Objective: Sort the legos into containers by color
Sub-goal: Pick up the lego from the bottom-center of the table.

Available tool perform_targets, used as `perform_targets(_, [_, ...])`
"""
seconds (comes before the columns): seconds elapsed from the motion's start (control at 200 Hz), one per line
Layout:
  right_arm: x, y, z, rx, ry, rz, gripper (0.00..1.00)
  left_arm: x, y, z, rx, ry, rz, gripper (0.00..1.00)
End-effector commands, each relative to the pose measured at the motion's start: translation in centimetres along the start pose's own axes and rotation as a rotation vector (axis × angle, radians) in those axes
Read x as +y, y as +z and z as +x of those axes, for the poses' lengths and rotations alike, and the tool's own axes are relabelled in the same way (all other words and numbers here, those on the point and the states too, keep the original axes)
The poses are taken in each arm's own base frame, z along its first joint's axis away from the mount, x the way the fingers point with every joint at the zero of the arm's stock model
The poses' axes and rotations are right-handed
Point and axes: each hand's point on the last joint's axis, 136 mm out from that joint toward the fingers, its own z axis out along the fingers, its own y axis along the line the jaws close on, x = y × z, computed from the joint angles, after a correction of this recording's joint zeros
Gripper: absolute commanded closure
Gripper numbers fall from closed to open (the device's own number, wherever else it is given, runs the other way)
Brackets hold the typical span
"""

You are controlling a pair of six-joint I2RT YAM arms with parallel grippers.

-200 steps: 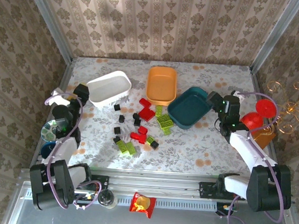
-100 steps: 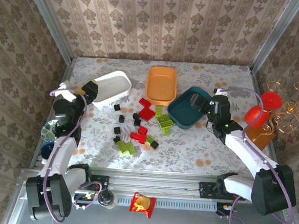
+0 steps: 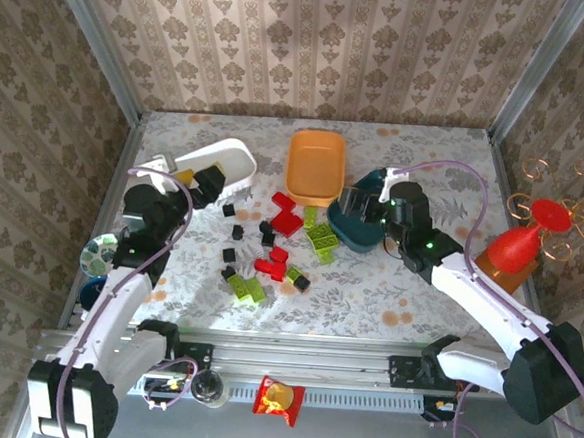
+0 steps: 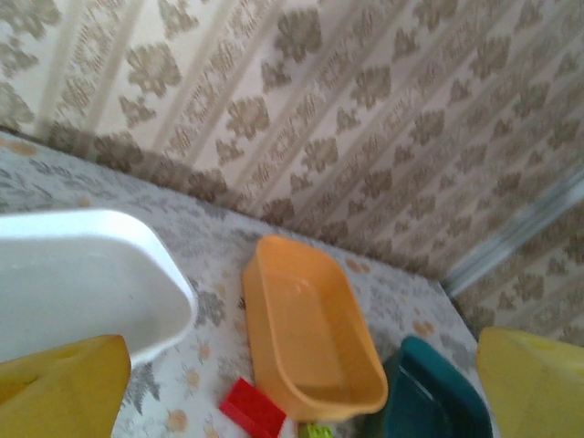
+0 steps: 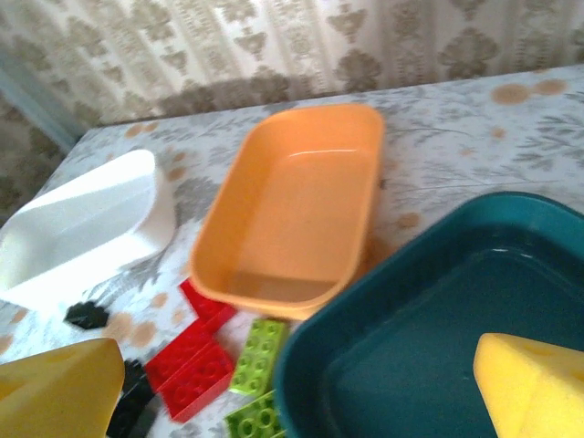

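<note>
Both pincers stand wide open and hold nothing. We see the left gripper [image 3: 204,180] at the near edge of the white rounded plastic tub [image 3: 228,157], far left on the table; it is well above the rim, not touching it. In its wrist view the yellow pads [image 4: 60,387] sit far apart at the bottom corners, with the white tub between and beyond them on the left.

We see the right gripper [image 3: 356,205] over the far left part of the dark teal plastic tub [image 3: 363,236], which lies right of centre. Its own wrist view shows one yellow pad [image 5: 532,383] above the teal floor and the other on the left, above the scattered bricks.

The orange rounded plastic tub [image 3: 316,166] stands between the white and the teal one, at the far middle, and its near right corner lies just beside the teal rim.

Every small studded plastic brick we can see lies on the flowered tablecloth [image 3: 417,298], in a loose cluster near the tubs at the centre. The red bricks [image 3: 287,219] sit just near the orange tub, with more nearer to us. Lime green bricks [image 3: 321,239] lie just beside the teal tub's left edge, another pair nearer on the left. Black bricks [image 3: 229,256] are dotted among them, mostly on the left of the cluster.
</note>
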Motion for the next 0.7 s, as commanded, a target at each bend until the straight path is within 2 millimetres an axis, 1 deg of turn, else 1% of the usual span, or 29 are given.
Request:
perform_targets(0.0, [3.6,-0.1,0.9,0.057,-0.096,-0.085,0.0,-1.6,-0.4,1.6,0.091,0.087,-0.004,0.04])
perform_targets(0.07, [5.5,0.1,2.5,0.106,-0.143,-0.121,0.0,-2.3,-0.7,3.4,0.157,0.108,0.004,0.06])
perform_targets(0.17, [8.3,0.3,5.1,0.188,-0.211,-0.198,0.0,-2.4,-1.6,6.1,0.242,0.122,-0.002,0.1])
perform_targets(0.265, [10.2,0.3,7.9,0.261,-0.256,-0.255,0.0,-2.0,-2.8,8.4,0.298,0.112,-0.013,0.12])
perform_targets(0.34, [11.4,0.3,10.6,0.333,-0.293,-0.287,0.03,-1.2,-3.8,10.3,0.337,0.102,-0.034,0.11])
perform_targets(0.38, [11.9,0.2,12.0,0.375,-0.315,-0.301,0.07,-0.6,-4.3,11.1,0.35,0.095,-0.055,0.11])
perform_targets(0.39, [12.0,0.2,12.4,0.384,-0.32,-0.301,0.07,-0.4,-4.4,11.3,0.352,0.094,-0.061,0.1])
perform_targets(0.395, [11.9,0.2,12.6,0.39,-0.322,-0.3,0.08,-0.7,-4.5,11.5,0.361,0.097,-0.051,0.1])
perform_targets(0.41, [12.0,0.1,13.2,0.407,-0.332,-0.3,0.09,-0.7,-4.7,12.1,0.373,0.099,-0.047,0.09])
perform_targets(0.415, [12.1,0.1,13.3,0.411,-0.333,-0.301,0.09,-0.7,-4.8,12.2,0.376,0.098,-0.048,0.08])
perform_targets(0.425, [12.1,0.0,13.6,0.418,-0.338,-0.302,0.09,-0.6,-5.0,12.4,0.38,0.097,-0.049,0.03])
perform_targets(0.44, [12.2,-0.2,13.9,0.428,-0.343,-0.303,0.1,-0.5,-5.2,12.7,0.386,0.096,-0.053,0.01])
perform_targets(0.465, [11.8,0.0,15.6,0.473,-0.355,-0.292,0.1,-0.3,-5.5,13.1,0.392,0.092,-0.059,0.0])
perform_targets(0.56, [11.0,-0.5,19.5,0.566,-0.37,-0.279,0.11,0.6,-6.6,14.2,0.393,0.075,-0.073,0.0])
perform_targets(0.615, [10.6,-0.8,21.4,0.616,-0.388,-0.272,0.12,1.1,-7.1,14.5,0.386,0.066,-0.082,0.0])
perform_targets(0.695, [10.1,-1.1,23.5,0.666,-0.423,-0.258,0.12,1.6,-7.6,14.7,0.371,0.059,-0.094,0.0])
